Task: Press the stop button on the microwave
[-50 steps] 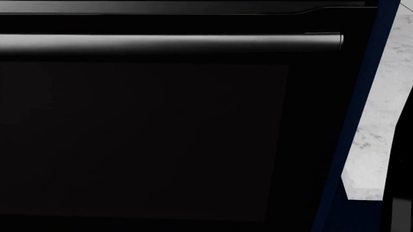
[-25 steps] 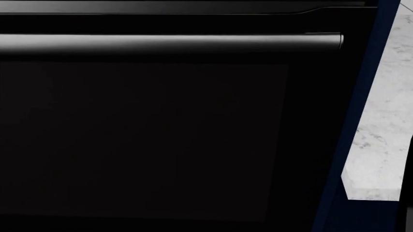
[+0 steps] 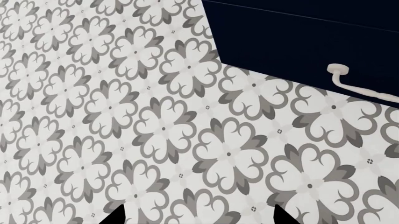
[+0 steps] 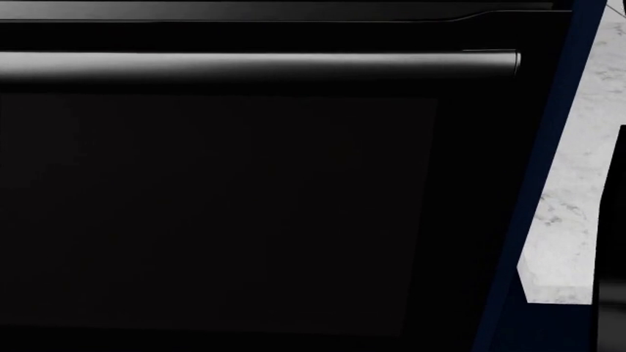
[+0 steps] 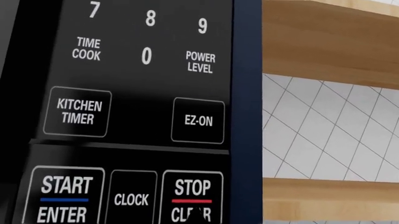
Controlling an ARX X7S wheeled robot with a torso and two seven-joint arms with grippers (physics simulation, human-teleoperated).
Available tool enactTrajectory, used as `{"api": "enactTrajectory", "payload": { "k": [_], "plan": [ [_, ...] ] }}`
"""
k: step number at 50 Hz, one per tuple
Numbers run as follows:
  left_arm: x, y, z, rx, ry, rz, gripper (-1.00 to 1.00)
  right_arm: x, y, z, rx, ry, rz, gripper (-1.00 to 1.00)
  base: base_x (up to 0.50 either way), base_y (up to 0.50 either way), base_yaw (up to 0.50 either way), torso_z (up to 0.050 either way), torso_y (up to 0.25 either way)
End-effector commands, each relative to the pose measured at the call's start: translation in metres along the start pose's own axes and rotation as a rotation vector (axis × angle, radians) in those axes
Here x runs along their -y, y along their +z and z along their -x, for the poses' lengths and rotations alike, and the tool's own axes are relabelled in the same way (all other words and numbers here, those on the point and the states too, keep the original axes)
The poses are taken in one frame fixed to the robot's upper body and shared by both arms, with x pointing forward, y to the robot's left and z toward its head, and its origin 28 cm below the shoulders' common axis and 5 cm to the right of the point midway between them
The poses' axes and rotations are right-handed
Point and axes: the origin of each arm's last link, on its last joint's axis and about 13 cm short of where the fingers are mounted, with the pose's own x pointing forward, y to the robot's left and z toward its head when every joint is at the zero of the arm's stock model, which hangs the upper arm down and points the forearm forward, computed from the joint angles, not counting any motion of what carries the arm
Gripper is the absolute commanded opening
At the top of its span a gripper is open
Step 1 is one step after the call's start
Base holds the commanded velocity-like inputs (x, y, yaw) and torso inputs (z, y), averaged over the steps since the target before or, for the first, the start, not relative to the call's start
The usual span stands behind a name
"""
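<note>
The right wrist view shows the microwave's black control panel (image 5: 134,107) from very close. The STOP CLEAR button (image 5: 192,189) is in the lowest row, beside CLOCK (image 5: 131,199) and START ENTER (image 5: 65,196). My right gripper (image 5: 198,216) shows as a single dark tip over the word CLEAR, its fingers together, at or right against the button. My left gripper (image 3: 198,220) hangs open and empty over the patterned floor; only its two dark fingertips (image 3: 116,218) show. Neither gripper shows in the head view.
A dark appliance door with a grey bar handle (image 4: 254,64) fills the head view, with a marble counter (image 4: 577,205) at right. A wooden shelf (image 5: 330,42) and white tiles lie beside the microwave. A navy cabinet with a white handle (image 3: 349,83) stands above the floor (image 3: 156,126).
In the head view a dark shape has risen along the right edge, over the marble counter. The rest of that view is the same.
</note>
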Motion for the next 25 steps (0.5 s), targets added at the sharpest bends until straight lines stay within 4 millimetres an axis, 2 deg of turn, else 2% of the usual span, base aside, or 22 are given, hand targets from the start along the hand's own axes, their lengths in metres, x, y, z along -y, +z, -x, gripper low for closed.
{"api": "enactTrajectory", "payload": {
  "k": [1,13,25],
  "plan": [
    [0.000,0.000,0.000,0.000,0.000,0.000,1.00,-0.006,-0.011,-0.014,-0.022,0.001,0.028,-1.00,0.00,0.00,0.00,0.000,0.000],
    [0.000,0.000,0.000,0.000,0.000,0.000,1.00,-0.001,-0.023,-0.026,-0.051,-0.016,0.036,-1.00,0.02,0.00,0.01,0.006,0.000],
    [0.000,0.000,0.000,0.000,0.000,0.000,1.00,0.001,-0.033,-0.023,-0.073,-0.022,0.039,-1.00,0.02,0.00,0.01,0.007,0.000]
  ]
}}
